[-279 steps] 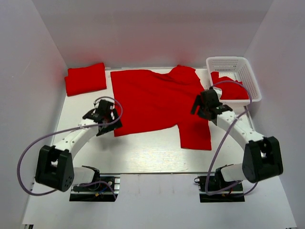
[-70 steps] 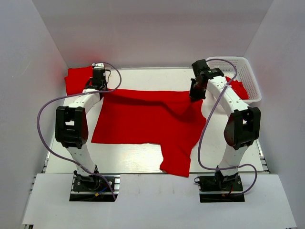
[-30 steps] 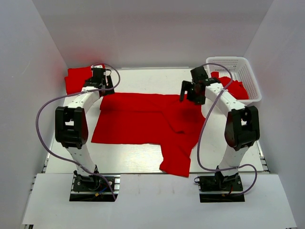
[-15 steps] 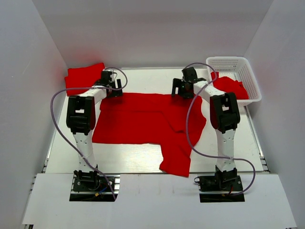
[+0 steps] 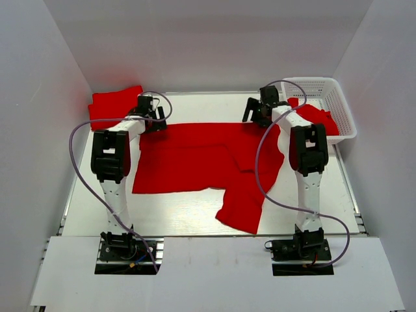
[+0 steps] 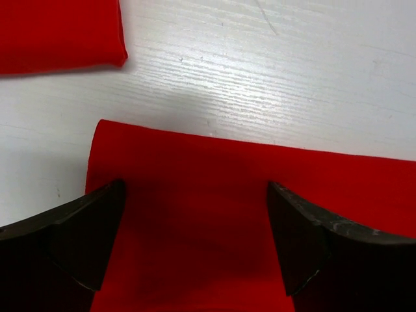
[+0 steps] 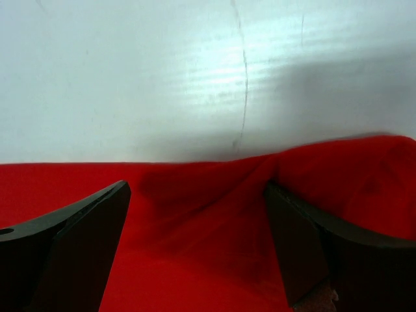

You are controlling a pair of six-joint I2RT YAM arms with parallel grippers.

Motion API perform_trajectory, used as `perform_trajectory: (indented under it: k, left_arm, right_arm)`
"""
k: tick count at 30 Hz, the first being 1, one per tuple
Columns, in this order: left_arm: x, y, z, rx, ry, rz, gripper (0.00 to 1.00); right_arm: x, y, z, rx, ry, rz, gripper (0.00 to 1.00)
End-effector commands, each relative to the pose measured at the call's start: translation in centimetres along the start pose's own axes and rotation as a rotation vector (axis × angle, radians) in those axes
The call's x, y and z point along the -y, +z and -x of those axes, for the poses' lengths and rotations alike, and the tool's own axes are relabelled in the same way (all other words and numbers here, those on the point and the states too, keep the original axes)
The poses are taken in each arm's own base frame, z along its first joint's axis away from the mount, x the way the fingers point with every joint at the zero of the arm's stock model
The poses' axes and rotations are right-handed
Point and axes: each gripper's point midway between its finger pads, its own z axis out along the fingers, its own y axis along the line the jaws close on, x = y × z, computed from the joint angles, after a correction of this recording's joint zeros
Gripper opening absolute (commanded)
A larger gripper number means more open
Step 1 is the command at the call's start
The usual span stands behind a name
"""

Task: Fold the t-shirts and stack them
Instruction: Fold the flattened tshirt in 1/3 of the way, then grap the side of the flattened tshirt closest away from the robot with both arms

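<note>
A red t-shirt (image 5: pixel 201 159) lies spread on the table (image 5: pixel 182 211), its far edge a straight fold and one sleeve hanging toward the front. My left gripper (image 5: pixel 148 114) is open over the shirt's far left corner (image 6: pixel 214 195), fingers apart on either side of the cloth. My right gripper (image 5: pixel 259 112) is open over the rumpled far right edge (image 7: pixel 195 195). A folded red t-shirt (image 5: pixel 116 105) lies at the back left and shows in the left wrist view (image 6: pixel 58 32). Another red t-shirt (image 5: pixel 317 119) lies in the basket.
A white lattice basket (image 5: pixel 325 88) stands at the back right, close beside my right arm. White walls enclose the table on the left, back and right. Purple cables loop off both arms.
Both grippers have let go of the shirt's far edge and stand open over it. The right gripper has moved a little right and back, and the shirt has shifted slightly rightward.
</note>
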Motion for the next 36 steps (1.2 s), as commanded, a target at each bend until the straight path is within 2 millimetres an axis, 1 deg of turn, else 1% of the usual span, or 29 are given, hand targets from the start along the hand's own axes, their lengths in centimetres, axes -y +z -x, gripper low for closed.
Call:
perform_trajectory:
  k: [1, 2, 5, 6, 8, 9, 10, 11, 13, 14, 15, 17, 18, 19, 20, 21, 22, 23, 24, 25, 26, 27, 28, 30, 31, 33, 34, 35, 36]
  left_arm:
    - [-1.2, 1.2, -2.5, -0.099, -0.038, 0.051, 1.00]
    - [-0.9, 1.5, -2.5, -0.103, -0.039, 0.035, 1.00]
    - [0.1, 2.4, -1.5, -0.087, -0.044, -0.003, 1.00]
    - [0.5, 2.2, 0.0, -0.058, -0.039, -0.022, 1.00]
    - [0.9, 2.2, 0.7, -0.051, -0.040, -0.035, 1.00]
    - [1.6, 1.9, 1.6, -0.036, -0.024, -0.045, 1.00]
    - [1.6, 1.8, 2.1, -0.025, -0.012, -0.048, 1.00]
    - [2.3, 0.4, 3.6, 0.010, 0.004, -0.063, 1.00]
    - [2.1, -1.1, 5.0, 0.040, 0.039, -0.061, 1.00]
    - [2.3, -2.1, 6.0, 0.064, 0.036, -0.066, 1.00]
    - [2.4, -4.2, 7.8, 0.108, 0.043, -0.076, 1.00]
    - [2.2, -6.6, 8.7, 0.132, 0.056, -0.080, 1.00]
    - [2.0, -7.7, 8.7, 0.130, 0.056, -0.080, 1.00]
    - [1.1, -10.3, 8.9, 0.149, 0.052, -0.048, 1.00]
    - [0.6, -11.7, 8.8, 0.155, 0.034, -0.034, 1.00]
    - [0.2, -13.0, 8.5, 0.154, -0.004, -0.019, 1.00]
    - [-1.1, -13.7, 5.9, 0.090, -0.025, 0.031, 1.00]
    - [-2.0, -16.4, 6.0, 0.110, -0.074, 0.046, 1.00]
    - [-3.0, -17.4, 4.9, 0.097, -0.182, 0.089, 1.00]
    - [-4.1, -17.9, 1.4, 0.006, -0.212, 0.140, 1.00]
    - [-4.7, -18.7, 0.2, -0.012, -0.244, 0.167, 1.00]
    - [-4.9, -20.4, -0.3, -0.003, -0.271, 0.164, 1.00]
    - [-5.4, -20.4, -2.9, -0.055, -0.309, 0.189, 1.00]
    - [-6.4, -21.6, -7.3, -0.149, -0.339, 0.236, 1.00]
    - [-6.7, -21.8, -8.9, -0.175, -0.381, 0.255, 1.00]
    - [-7.2, -21.9, -11.4, -0.203, -0.413, 0.275, 1.00]
    - [-7.4, -22.0, -13.6, -0.229, -0.411, 0.272, 1.00]
    - [-7.3, -22.0, -14.2, -0.230, -0.425, 0.260, 1.00]
    - [-7.1, -21.5, -15.5, -0.242, -0.430, 0.234, 1.00]
  right_arm:
    - [3.7, 2.5, -1.6, -0.073, 0.031, -0.082, 0.90]
    - [3.9, 3.2, -1.3, -0.073, 0.027, -0.074, 0.90]
    - [4.0, 3.3, 0.4, -0.036, 0.015, -0.061, 0.90]
    - [3.5, 3.0, 1.7, -0.007, 0.008, -0.049, 0.90]
    - [3.3, 2.3, 3.2, 0.027, -0.043, -0.033, 0.90]
    - [2.0, 1.0, 4.3, 0.044, -0.069, 0.016, 0.90]
    - [1.8, 0.3, 4.8, 0.053, -0.167, 0.036, 0.90]
    - [1.3, -0.4, 5.0, 0.057, -0.199, 0.050, 0.90]
    - [0.0, -3.9, 6.2, 0.105, -0.312, 0.082, 0.90]
    - [-1.0, -4.8, 6.7, 0.135, -0.339, 0.106, 0.90]
    - [-1.1, -6.5, 6.0, 0.138, -0.382, 0.115, 0.90]
    - [-3.2, -11.6, 8.2, 0.251, -0.406, 0.145, 0.90]
    - [-3.8, -12.6, 8.1, 0.271, -0.470, 0.152, 0.90]
    - [-4.1, -14.8, 6.7, 0.284, -0.487, 0.158, 0.90]
    - [-4.4, -15.3, 5.9, 0.279, -0.505, 0.160, 0.90]
    - [-5.1, -15.3, 3.7, 0.247, -0.544, 0.171, 0.90]
    - [-5.0, -17.4, 3.3, 0.274, -0.554, 0.159, 0.90]
    - [-4.6, -17.3, 1.4, 0.239, -0.559, 0.145, 0.90]
    - [-5.0, -17.7, 0.6, 0.240, -0.559, 0.101, 0.90]
    - [-4.8, -19.3, -0.3, 0.244, -0.563, 0.095, 0.90]
    - [-4.2, -19.2, -2.0, 0.214, -0.562, 0.083, 0.90]
    - [-4.2, -20.1, -2.8, 0.214, -0.564, 0.061, 0.90]
    - [-3.8, -20.1, -5.2, 0.169, -0.578, 0.061, 0.90]
    - [-3.5, -21.1, -7.1, 0.151, -0.568, 0.044, 0.90]
    - [-3.1, -20.9, -8.9, 0.119, -0.588, 0.038, 0.90]
    - [-3.3, -22.1, -10.3, 0.122, -0.537, 0.043, 0.90]
    - [-3.6, -22.2, -11.6, 0.100, -0.544, 0.064, 0.90]
    - [-3.7, -23.0, -12.2, 0.105, -0.525, 0.086, 0.90]
    - [-3.6, -22.9, -13.1, 0.086, -0.515, 0.098, 0.90]
